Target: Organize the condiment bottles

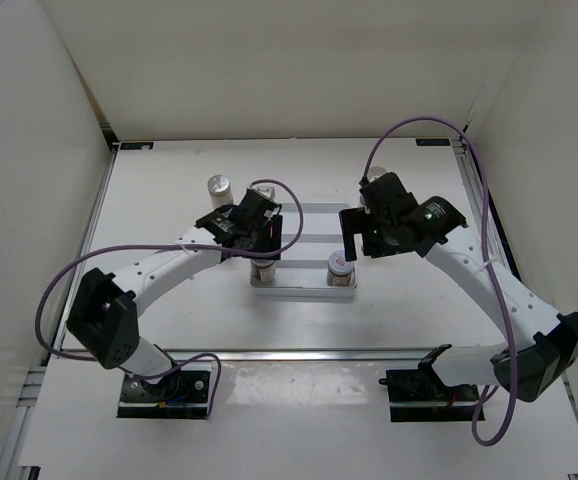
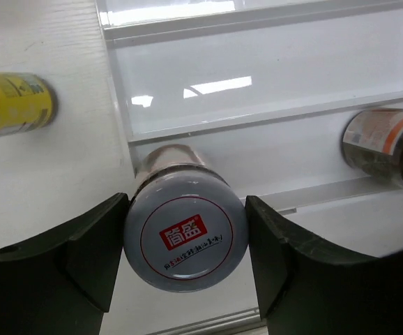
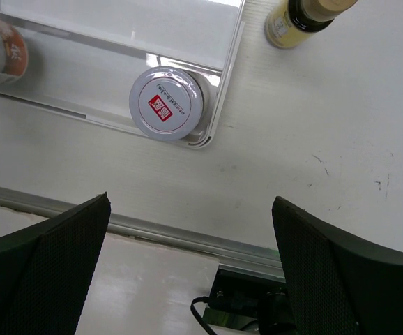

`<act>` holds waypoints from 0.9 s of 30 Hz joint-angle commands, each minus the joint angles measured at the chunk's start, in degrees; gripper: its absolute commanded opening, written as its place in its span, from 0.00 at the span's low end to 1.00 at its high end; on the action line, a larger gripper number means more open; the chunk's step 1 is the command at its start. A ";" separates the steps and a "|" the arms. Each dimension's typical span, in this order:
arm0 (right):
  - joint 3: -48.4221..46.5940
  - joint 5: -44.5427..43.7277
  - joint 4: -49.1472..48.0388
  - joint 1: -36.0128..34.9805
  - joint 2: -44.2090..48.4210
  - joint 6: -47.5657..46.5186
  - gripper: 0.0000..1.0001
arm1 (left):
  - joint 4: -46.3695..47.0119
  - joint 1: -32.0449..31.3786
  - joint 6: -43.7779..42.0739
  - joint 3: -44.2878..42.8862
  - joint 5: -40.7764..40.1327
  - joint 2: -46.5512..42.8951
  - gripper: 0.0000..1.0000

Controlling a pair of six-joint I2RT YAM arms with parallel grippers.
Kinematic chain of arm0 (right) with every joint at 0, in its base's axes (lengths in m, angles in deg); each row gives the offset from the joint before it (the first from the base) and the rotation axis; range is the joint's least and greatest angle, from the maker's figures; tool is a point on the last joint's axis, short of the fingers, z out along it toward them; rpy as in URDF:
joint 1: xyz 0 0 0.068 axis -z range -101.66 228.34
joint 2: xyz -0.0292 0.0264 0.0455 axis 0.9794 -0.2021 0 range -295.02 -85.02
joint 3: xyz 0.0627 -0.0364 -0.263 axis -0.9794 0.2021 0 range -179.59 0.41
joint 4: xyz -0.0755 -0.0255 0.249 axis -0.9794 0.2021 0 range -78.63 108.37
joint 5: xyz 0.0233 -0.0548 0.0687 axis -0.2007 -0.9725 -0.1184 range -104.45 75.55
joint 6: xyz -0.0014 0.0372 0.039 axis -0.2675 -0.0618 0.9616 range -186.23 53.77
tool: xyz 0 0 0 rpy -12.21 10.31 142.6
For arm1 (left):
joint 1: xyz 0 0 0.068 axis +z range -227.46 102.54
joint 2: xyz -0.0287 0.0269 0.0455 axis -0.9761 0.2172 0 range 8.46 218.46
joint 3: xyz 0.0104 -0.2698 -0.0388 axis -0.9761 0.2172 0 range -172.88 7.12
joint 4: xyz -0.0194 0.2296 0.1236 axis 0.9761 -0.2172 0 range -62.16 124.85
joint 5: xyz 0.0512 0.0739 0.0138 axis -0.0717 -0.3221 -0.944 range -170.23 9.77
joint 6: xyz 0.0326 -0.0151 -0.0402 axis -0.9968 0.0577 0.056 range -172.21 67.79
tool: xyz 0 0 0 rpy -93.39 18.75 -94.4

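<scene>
**Squat jar clamped at the tray's near-left corner**

The left gripper (image 2: 186, 216) clenches a silver-lidded jar (image 2: 185, 241), one finger pressed against each side of its red-logoed lid. The jar stands in the tray's (image 2: 271, 84) near-left corner, its body mostly hidden beneath the lid. A second jar (image 3: 166, 103) stands in the near-right corner. The right gripper (image 3: 191, 202) gapes by the tray's right side, holding nothing. Left of the tray, a yellow bottle (image 2: 13, 105) is cut off.

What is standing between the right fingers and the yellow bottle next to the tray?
Nothing visible. The right fingers are open above bare table, and the yellow bottle is past the tray corner. The silver-lidded jar sits inside the tray, off to one side.
</scene>
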 commanded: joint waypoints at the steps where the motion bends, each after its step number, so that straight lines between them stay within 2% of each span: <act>1: 0.71 -1.48 0.46 0.80 2.10 -0.51 1.00 | 2.53 -0.07 -0.94 -1.27 -0.25 1.45 0.39; 7: 1.76 -1.48 0.46 1.85 2.63 -0.51 1.00 | 4.29 -0.07 -0.94 -1.80 0.89 4.00 0.43; 10: 2.29 -1.48 0.46 1.85 2.63 -0.51 1.00 | 4.29 -0.07 -1.47 -2.32 1.42 4.00 0.51; 11: 2.30 -1.48 0.46 1.85 2.63 -0.51 1.00 | 4.29 -0.07 -1.47 -2.32 1.42 4.00 0.58; 12: 2.30 -1.48 0.46 1.85 2.63 -0.51 1.00 | 4.29 -0.07 -1.47 -2.32 1.42 4.00 0.72; 13: 2.30 -2.26 0.46 1.85 2.63 -0.51 1.00 | 4.29 -0.07 -1.47 -2.32 1.42 4.00 0.78; 14: 2.30 -3.58 0.46 1.85 2.63 -0.51 1.00 | 3.51 -0.07 -1.47 -2.32 0.90 4.00 0.93; 15: 2.30 -4.37 0.46 1.85 2.63 -0.51 1.00 | 3.50 -0.07 -1.47 -2.32 0.89 3.48 1.00; 21: 2.30 -4.04 -2.52 7.91 0.70 -2.61 1.00 | -4.31 -0.07 -3.92 -10.21 -1.12 -3.28 1.00; 26: 0.63 -0.35 -6.82 14.24 -4.66 -5.86 1.00 | -6.87 -0.07 -9.98 -13.22 -9.20 -13.46 1.00; 27: 0.63 1.75 -7.70 15.46 -5.45 -6.74 1.00 | -6.87 -0.07 -11.47 -12.09 -13.22 -14.97 1.00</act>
